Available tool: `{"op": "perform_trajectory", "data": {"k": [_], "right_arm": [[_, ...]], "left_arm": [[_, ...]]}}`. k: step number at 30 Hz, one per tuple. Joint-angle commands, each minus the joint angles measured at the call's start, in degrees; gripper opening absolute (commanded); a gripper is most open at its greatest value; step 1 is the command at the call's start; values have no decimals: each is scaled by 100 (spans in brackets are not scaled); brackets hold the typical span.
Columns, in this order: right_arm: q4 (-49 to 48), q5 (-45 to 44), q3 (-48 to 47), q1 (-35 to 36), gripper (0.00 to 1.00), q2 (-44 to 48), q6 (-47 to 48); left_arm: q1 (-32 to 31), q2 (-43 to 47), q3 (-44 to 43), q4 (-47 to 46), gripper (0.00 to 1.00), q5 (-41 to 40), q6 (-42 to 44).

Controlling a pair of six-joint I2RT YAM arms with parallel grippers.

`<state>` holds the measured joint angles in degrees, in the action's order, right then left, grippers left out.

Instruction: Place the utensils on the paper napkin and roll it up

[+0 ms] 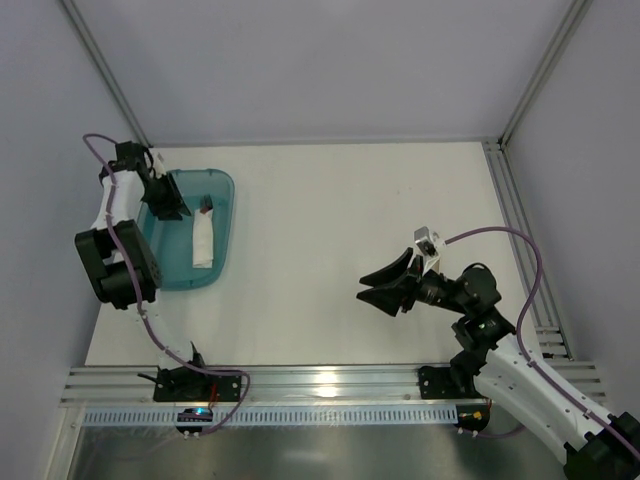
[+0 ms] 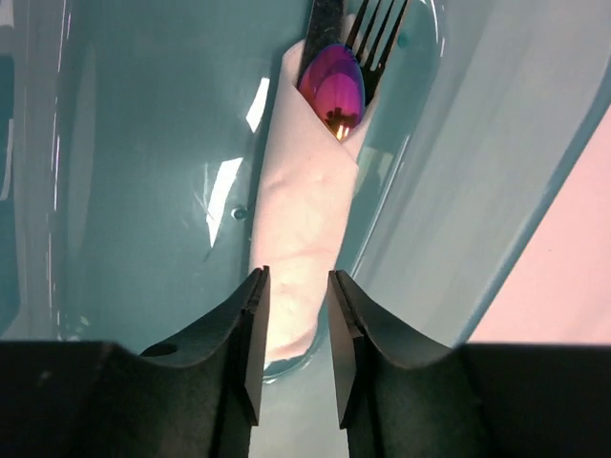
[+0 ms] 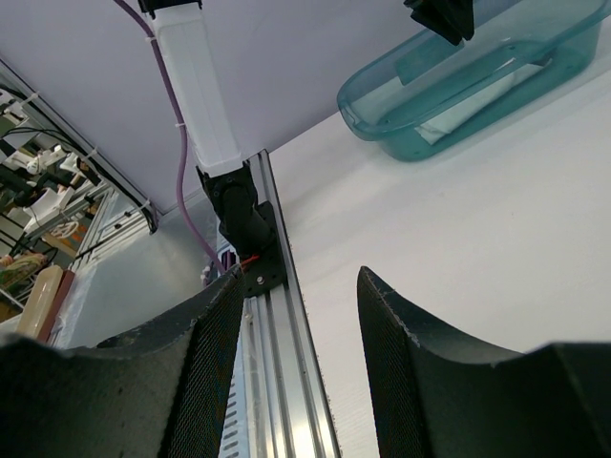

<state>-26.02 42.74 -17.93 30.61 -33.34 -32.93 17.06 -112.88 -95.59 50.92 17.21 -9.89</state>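
Nearest me, my right gripper [image 1: 372,288] hangs over the bare tabletop [image 1: 320,200], its fingers half open with nothing between them. Farther back on the left, my left gripper [image 2: 296,281] hovers over the teal tub [image 1: 226,190], its fingers parted by a narrow gap and pinching nothing. Just past its fingertips lies the paper napkin [image 2: 305,219], rolled into a white tube on the tub's floor, with its near end showing through that gap. At the roll's far end the utensils [image 2: 334,72] poke out: a shiny purple spoon bowl [image 2: 332,100], then dark fork tines [image 2: 382,29] beyond it.
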Motion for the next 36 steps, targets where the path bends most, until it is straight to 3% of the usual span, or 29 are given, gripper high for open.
{"op": "perform_trajectory", "data": {"k": [1, 10, 16, 23, 30, 32, 35, 36], "right_arm": [[-105, 68, -158, -20, 53, 21, -38], [9, 94, -377, -11, 53, -172, -91], [-122, 15, -316, -20, 53, -243, -240], [210, -169, -403, -11, 53, -243, -66], [1317, -633, -1045, -11, 53, -217, 225], [1914, -845, -1352, -20, 61, -173, 225], [3013, -1565, -1835, -11, 83, -138, 322], [3250, -1933, -1950, -20, 86, -146, 383]], "left_arm": [[-202, 590, 496, -432, 32, -244, -521], [-484, 811, 1674, -600, 2, -585, -1032], [-519, 873, 2412, -837, 0, -1000, -1050], [-511, 864, 2519, -916, 0, -878, -1137], [-633, 1812, 1722, -786, 20, -780, -1515], [-756, 2251, 1693, -995, 33, -431, -1647], [-1335, 2699, 1693, -1110, 50, -297, -1683], [-1563, 2823, 1684, -1093, 70, -332, -1674]]}}
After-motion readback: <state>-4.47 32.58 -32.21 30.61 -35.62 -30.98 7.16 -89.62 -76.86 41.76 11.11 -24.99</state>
